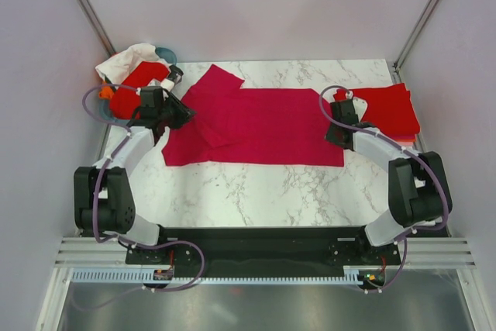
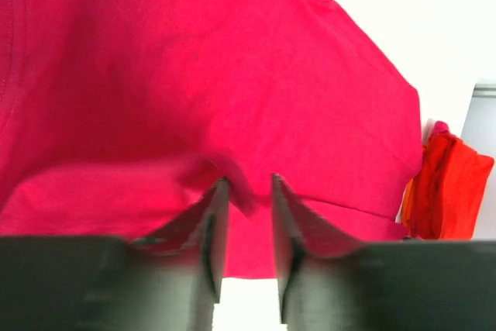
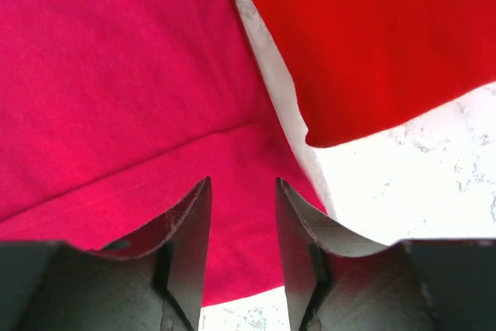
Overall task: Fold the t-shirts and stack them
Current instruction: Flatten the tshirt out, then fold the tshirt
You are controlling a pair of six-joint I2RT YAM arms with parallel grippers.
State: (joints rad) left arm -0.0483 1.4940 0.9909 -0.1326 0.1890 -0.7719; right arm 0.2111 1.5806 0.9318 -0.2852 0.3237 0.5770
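There is one crimson-pink shirt (image 1: 256,125). Red shirts show in two places: one folded red pile (image 1: 387,106) and one crumpled red bundle (image 1: 132,92). How many shirts each of those two holds cannot be told. That makes three separate groups of shirts in all. There is one white cloth (image 1: 128,58), one teal basket (image 1: 167,54) and one marble table (image 1: 256,191). There are two arms, the left arm (image 1: 128,156) and the right arm (image 1: 384,153). Each carries one gripper, the left gripper (image 2: 246,191) and the right gripper (image 3: 242,187), so two grippers. Each gripper shows two fingers (image 3: 190,230), four altogether.
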